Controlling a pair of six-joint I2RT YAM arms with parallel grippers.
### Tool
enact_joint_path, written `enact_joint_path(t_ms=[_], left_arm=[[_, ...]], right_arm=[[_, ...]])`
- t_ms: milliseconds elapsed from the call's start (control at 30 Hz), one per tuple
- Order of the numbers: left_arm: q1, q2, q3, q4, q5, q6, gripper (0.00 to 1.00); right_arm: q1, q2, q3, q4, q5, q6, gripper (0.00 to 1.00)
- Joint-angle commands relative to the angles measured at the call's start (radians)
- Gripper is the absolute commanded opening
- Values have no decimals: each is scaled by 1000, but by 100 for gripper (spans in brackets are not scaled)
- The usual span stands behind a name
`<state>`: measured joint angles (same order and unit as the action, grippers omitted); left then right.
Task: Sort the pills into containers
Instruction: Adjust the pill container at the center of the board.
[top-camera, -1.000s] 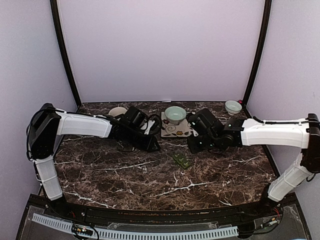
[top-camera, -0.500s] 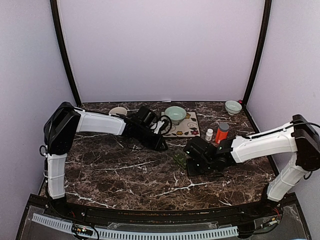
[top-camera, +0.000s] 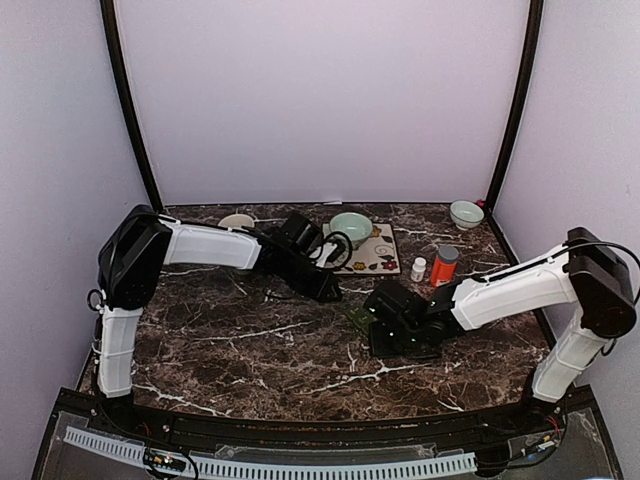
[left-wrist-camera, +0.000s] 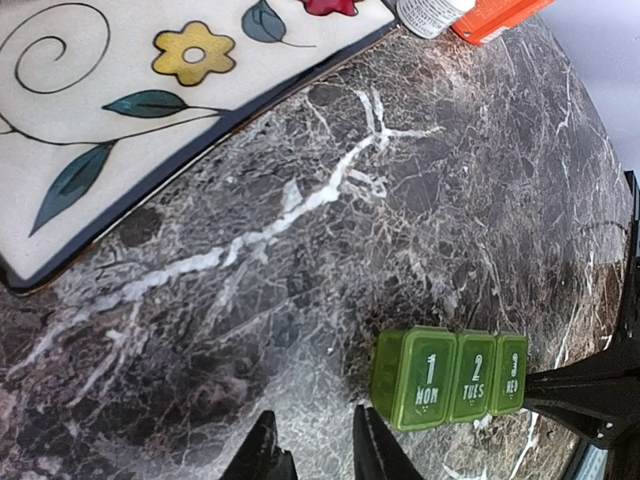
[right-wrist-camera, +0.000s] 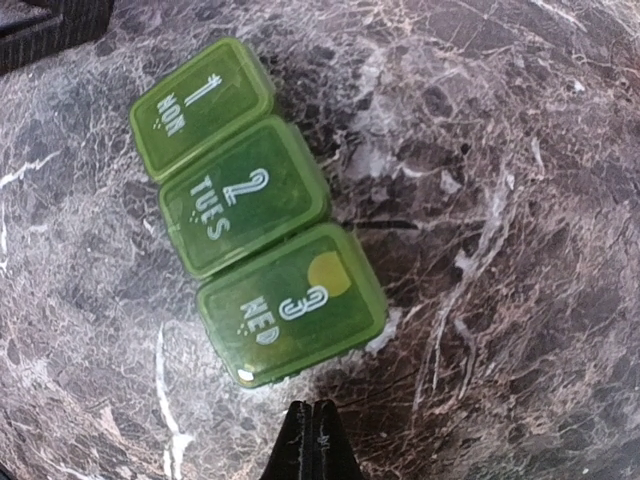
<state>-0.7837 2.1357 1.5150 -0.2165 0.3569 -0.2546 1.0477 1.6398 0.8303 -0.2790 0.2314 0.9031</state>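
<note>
The green pill-box strip (right-wrist-camera: 255, 210) of three closed compartments marked 1 MON, 2 TUES, 3 WED lies on the marble table. A yellow pill shows through the WED lid. The strip also shows in the left wrist view (left-wrist-camera: 450, 377) and the top view (top-camera: 360, 320). My right gripper (right-wrist-camera: 312, 425) is shut and empty, its tips just short of the WED end. My left gripper (left-wrist-camera: 312, 448) is open and empty, just left of the MON end, low over the table. In the top view the left gripper (top-camera: 330, 292) and the right gripper (top-camera: 378, 330) flank the strip.
A floral white plate (left-wrist-camera: 120, 120) holds a pale green bowl (top-camera: 350, 228). A white bottle (top-camera: 418, 268) and an orange bottle (top-camera: 442, 265) stand right of it. Another bowl (top-camera: 466, 213) is at the back right, a beige mug (top-camera: 236, 222) at the back left.
The right arm swung from beside the plate down to the pill-box strip and settled at its end. The left arm reached further right, toward the strip. The bottles came into view.
</note>
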Motion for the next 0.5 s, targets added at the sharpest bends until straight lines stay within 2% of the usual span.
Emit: enact_joint_path(t_ms=[0,467], left_arm=[[-15,10,31,-33,10,21,26],[-31,30,36,-34,17,17,26]], right_arm=[[-27,15,-5,44,-2,-7,0],[-109,61,30,77,-21,-97,0]])
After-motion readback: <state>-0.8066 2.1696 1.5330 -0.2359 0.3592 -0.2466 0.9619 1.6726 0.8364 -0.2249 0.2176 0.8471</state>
